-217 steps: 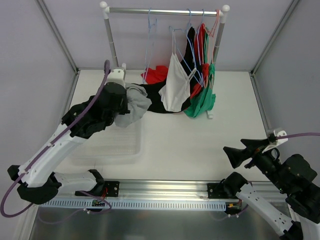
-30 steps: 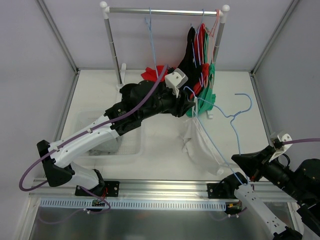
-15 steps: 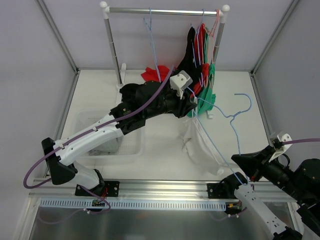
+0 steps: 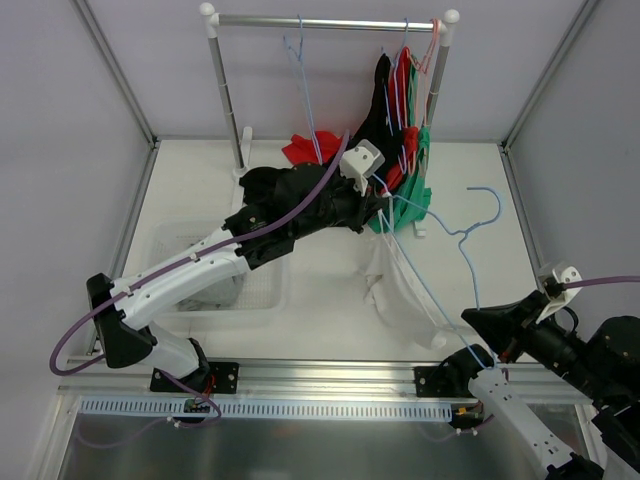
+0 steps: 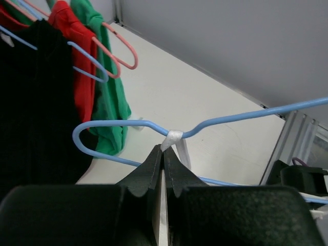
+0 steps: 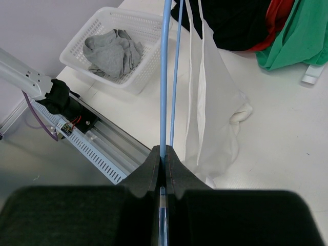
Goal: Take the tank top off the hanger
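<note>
The white tank top [image 4: 400,285] droops from a blue hanger [image 4: 432,295] onto the table, its lower part bunched there. In the left wrist view its strap [image 5: 175,137] is looped over the hanger wire [image 5: 123,123], and my left gripper [image 5: 164,149] is shut on that strap just below the wire. Seen from above, the left gripper [image 4: 383,205] sits at the hanger's far end. My right gripper [image 6: 164,151] is shut on the hanger's blue wire [image 6: 164,77], at the near end [image 4: 467,320]. The tank top's straps and body [image 6: 218,107] hang beside that wire.
A clothes rack [image 4: 330,20] at the back carries black, red and green garments [image 4: 400,130] and an empty blue hanger [image 4: 300,60]. A red garment [image 4: 310,148] lies under it. A white basket [image 6: 110,43] with a grey garment [image 6: 113,51] stands on the left.
My left gripper is now shut, pinching the white strap at the hanger. The left arm moved far to the right. The right arm and hanger have moved, and the hanger is now off the rack.
</note>
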Controlling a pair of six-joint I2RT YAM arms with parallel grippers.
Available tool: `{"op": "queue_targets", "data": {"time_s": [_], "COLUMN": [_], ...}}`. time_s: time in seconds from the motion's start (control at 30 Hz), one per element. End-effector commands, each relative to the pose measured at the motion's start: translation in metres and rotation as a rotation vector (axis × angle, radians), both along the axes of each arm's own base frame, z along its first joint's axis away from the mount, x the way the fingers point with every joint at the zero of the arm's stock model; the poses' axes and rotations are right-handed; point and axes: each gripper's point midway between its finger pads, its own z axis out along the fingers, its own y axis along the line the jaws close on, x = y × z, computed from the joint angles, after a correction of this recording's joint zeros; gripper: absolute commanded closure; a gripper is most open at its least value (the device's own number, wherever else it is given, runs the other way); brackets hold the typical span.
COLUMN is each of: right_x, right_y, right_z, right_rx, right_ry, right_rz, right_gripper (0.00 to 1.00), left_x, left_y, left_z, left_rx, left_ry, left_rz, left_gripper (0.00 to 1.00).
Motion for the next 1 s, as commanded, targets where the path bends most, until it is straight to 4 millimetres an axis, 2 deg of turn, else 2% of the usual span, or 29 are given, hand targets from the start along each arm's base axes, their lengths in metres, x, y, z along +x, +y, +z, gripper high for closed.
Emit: {"op": "queue_targets", "data": {"time_s": [0.0,0.07,0.1,0.17,0.23,0.27,0.33,0.47,0.6,0.67,0.7,0.73,0.77,0.8,0.83,0.87,0.9,0.93,0.97], "right_x": [0.006,0.007,0.007,0.004,-0.005,-0.012,-0.018,-0.027,-0.026,-0.016,-0.01,-0.004,0.005,0.01,0.01,0.026,0.029,0.029,0.042], "right_y": [0.006,0.007,0.008,0.01,0.014,0.016,0.015,0.012,0.01,0.008,0.008,0.007,0.003,0.002,-0.003,-0.006,-0.008,-0.01,-0.007], "right_z": [0.007,0.001,-0.002,-0.005,-0.002,0.0,0.002,0.006,0.012,0.011,0.021,0.019,0.021,0.038,0.044,0.039,0.059,0.066,0.062], "right_rx": [-0.005,-0.028,-0.043,-0.051,-0.049,-0.042,-0.048,-0.039,-0.01,0.021,0.054,0.076,0.099,0.164,0.206,0.222,0.291,0.337,0.352], "right_ry": [-0.047,-0.051,-0.056,-0.061,-0.089,-0.108,-0.147,-0.216,-0.268,-0.255,-0.296,-0.305,-0.318,-0.378,-0.424,-0.419,-0.491,-0.525,-0.524], "right_rz": [0.033,0.05,0.059,0.088,0.147,0.178,0.199,0.217,0.189,0.133,0.105,0.077,0.019,-0.012,-0.042,-0.104,-0.129,-0.143,-0.162], "right_gripper": [1.0,1.0,1.0,1.0,1.0,1.0,1.0,1.0,1.0,1.0,1.0,1.0,1.0,1.0,1.0,1.0,1.0,1.0,1.0], "left_x": [0.012,0.018,0.025,0.032,0.038,0.04,0.042,0.041,0.032,0.022,0.008,0.0,-0.008,-0.026,-0.034,-0.039,-0.055,-0.063,-0.071], "left_y": [0.02,0.032,0.046,0.062,0.088,0.095,0.114,0.124,0.118,0.107,0.093,0.086,0.079,0.071,0.067,0.063,0.059,0.056,0.052], "left_z": [0.032,0.037,0.043,0.046,0.054,0.051,0.058,0.062,0.064,0.063,0.064,0.069,0.06,0.061,0.064,0.056,0.056,0.054,0.044], "left_rx": [-0.084,-0.105,-0.122,-0.146,-0.181,-0.181,-0.208,-0.219,-0.229,-0.227,-0.23,-0.247,-0.239,-0.251,-0.274,-0.28,-0.296,-0.299,-0.292], "left_ry": [-0.056,-0.048,-0.053,-0.042,-0.042,-0.04,-0.046,-0.046,-0.033,-0.03,-0.024,-0.037,-0.031,-0.025,-0.029,-0.021,-0.01,-0.006,0.004], "left_rz": [0.13,0.204,0.286,0.376,0.501,0.535,0.603,0.617,0.543,0.45,0.336,0.269,0.21,0.099,0.052,0.016,-0.07,-0.117,-0.163], "left_gripper": [1.0,1.0,1.0,1.0,1.0,1.0,1.0,1.0,1.0,1.0,1.0,1.0,1.0,1.0,1.0,1.0,1.0,1.0,1.0]}}
